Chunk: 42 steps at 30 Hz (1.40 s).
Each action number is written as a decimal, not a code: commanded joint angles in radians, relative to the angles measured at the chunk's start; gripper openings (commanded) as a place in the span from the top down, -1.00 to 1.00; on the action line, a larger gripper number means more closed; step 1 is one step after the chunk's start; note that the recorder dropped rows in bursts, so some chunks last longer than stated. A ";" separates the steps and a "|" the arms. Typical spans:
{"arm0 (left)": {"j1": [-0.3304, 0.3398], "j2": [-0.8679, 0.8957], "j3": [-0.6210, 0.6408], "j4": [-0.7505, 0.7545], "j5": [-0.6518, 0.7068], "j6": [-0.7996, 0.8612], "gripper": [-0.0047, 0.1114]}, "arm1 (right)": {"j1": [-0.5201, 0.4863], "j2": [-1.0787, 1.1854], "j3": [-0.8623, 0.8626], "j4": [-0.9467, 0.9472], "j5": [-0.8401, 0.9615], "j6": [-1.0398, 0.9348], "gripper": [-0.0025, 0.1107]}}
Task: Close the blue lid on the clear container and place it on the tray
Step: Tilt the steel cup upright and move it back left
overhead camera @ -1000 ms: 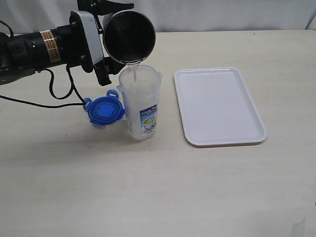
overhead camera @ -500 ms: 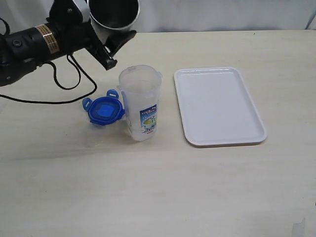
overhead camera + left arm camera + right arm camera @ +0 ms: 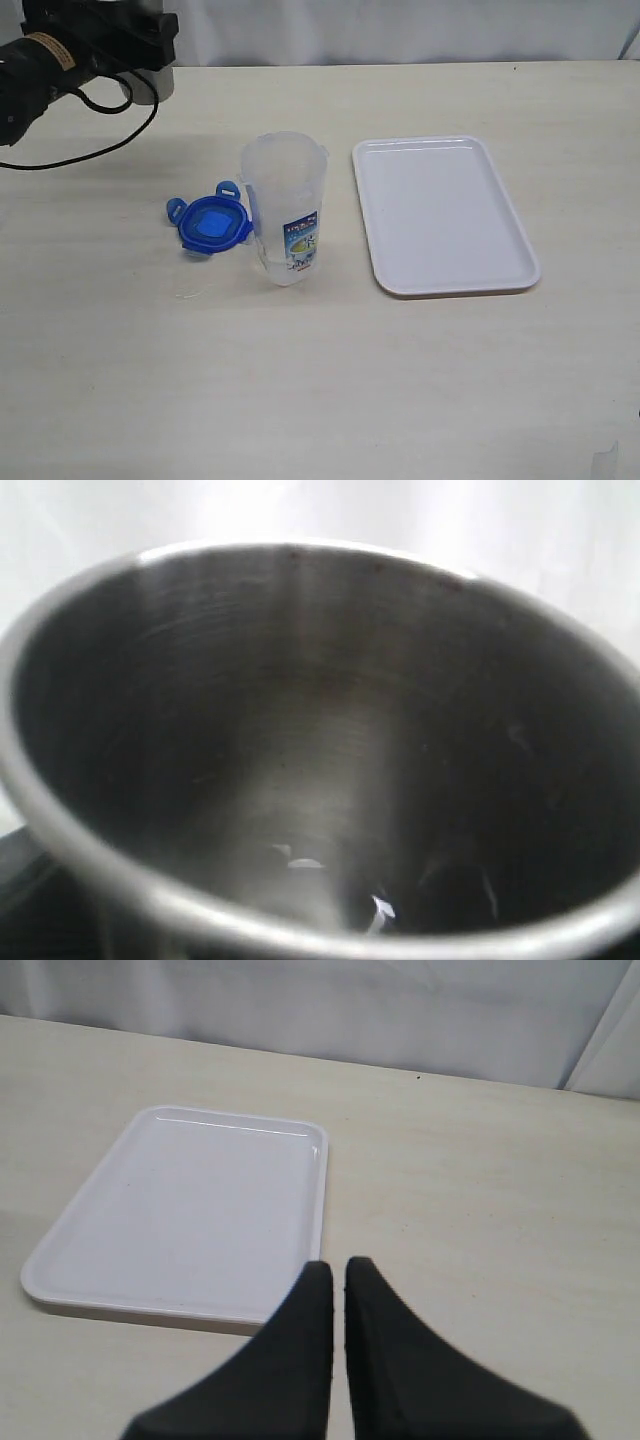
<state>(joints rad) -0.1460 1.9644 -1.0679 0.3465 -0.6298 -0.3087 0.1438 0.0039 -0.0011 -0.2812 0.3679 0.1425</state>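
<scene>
The clear container [image 3: 285, 210] stands upright and uncovered in the middle of the table, its blue-and-white label facing the front. The blue lid [image 3: 210, 224] lies flat on the table, touching the container's left side. To the right, apart from both, lies the white tray [image 3: 445, 215] with nothing on it. My left gripper [image 3: 148, 50] is at the far left back corner, shut on a grey metal cup [image 3: 152, 85]. The cup's inside [image 3: 300, 730] fills the left wrist view. My right gripper [image 3: 338, 1265] is shut on nothing, well away from the tray.
A black cable [image 3: 110, 140] from the left arm loops over the table behind the lid. A white curtain [image 3: 400, 30] closes off the table's far edge. Bare tabletop [image 3: 320, 380] lies in front of the container and tray.
The left arm has drawn the metal cup away from above the container, back and to the far left corner. The pouring has stopped. Container, lid and tray have not moved.
</scene>
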 commanded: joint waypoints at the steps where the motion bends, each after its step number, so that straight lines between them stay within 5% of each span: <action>1: 0.011 0.092 -0.104 0.107 -0.045 -0.101 0.92 | -0.002 -0.004 0.001 0.003 0.001 0.002 0.88; 19: 0.011 0.333 -0.391 0.043 -0.022 -0.081 0.92 | -0.002 -0.004 0.001 0.003 0.001 0.002 0.88; 23: 0.024 0.360 -0.401 -0.094 -0.003 -0.042 0.92 | -0.002 -0.004 0.001 0.003 0.001 0.002 0.88; 42: 0.062 0.403 -0.401 -0.073 0.015 0.019 0.92 | -0.002 -0.004 0.001 0.003 0.001 0.002 0.88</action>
<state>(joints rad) -0.0829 2.3769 -1.4570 0.2758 -0.5619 -0.2906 0.1438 0.0039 -0.0011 -0.2812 0.3679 0.1425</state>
